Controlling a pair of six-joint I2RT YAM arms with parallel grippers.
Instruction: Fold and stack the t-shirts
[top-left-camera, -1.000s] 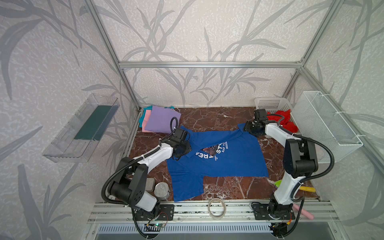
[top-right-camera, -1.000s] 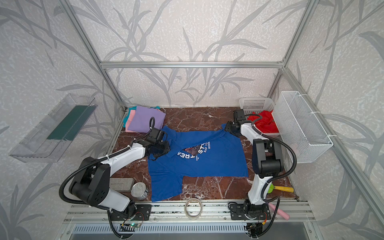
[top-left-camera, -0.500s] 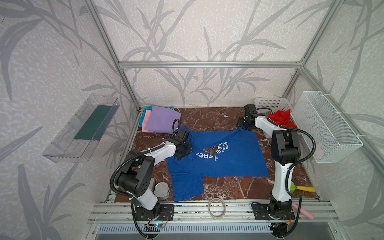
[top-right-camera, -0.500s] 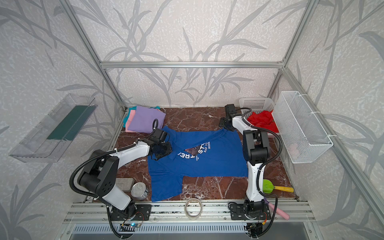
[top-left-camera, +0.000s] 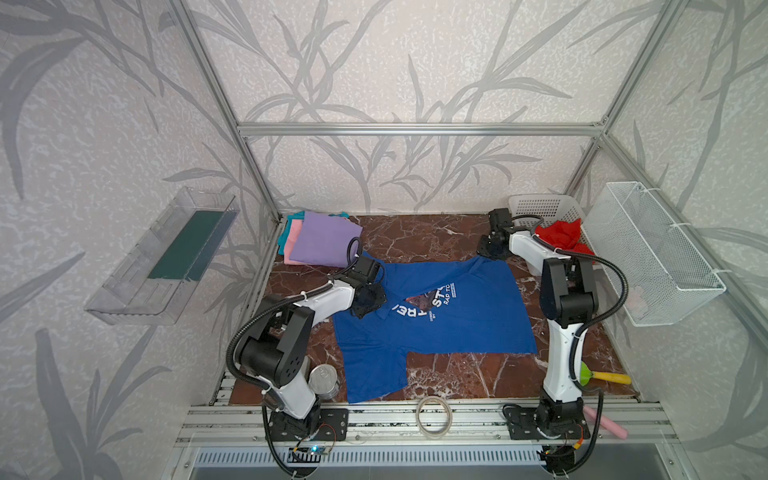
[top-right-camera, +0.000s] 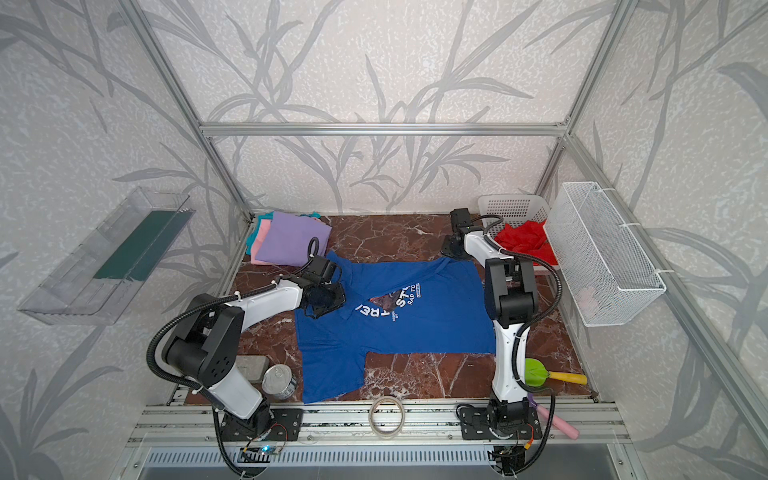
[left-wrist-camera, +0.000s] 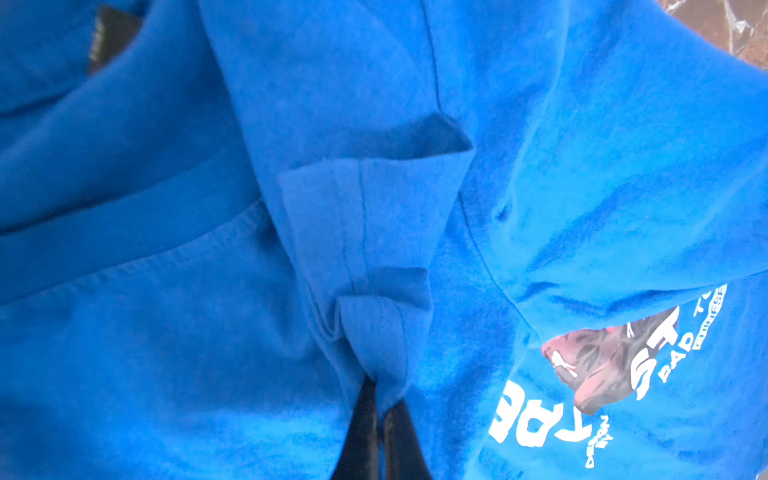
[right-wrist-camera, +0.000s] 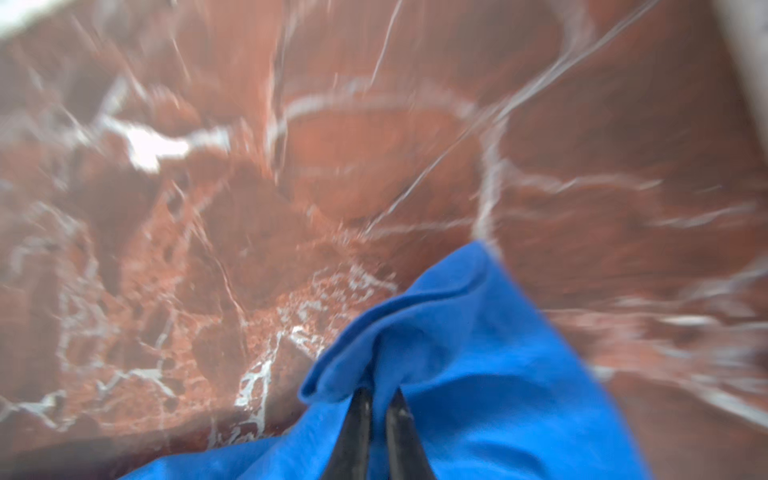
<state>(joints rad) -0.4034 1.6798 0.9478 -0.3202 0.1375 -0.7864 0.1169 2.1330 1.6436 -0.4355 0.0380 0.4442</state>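
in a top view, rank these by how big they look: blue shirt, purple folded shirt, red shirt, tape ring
1. blue shirt
2. purple folded shirt
3. red shirt, partly hidden by the arm
4. tape ring

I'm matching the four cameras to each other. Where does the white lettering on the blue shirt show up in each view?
Top view: white lettering mid-table, on the chest of the blue t-shirt.
Top view: same place, mid-table.
Left wrist: in view, beside the fold that the left gripper pinches.
Right wrist: not in it; only a blue corner over the marble tabletop.
Shared landmark: the blue t-shirt, in all four.
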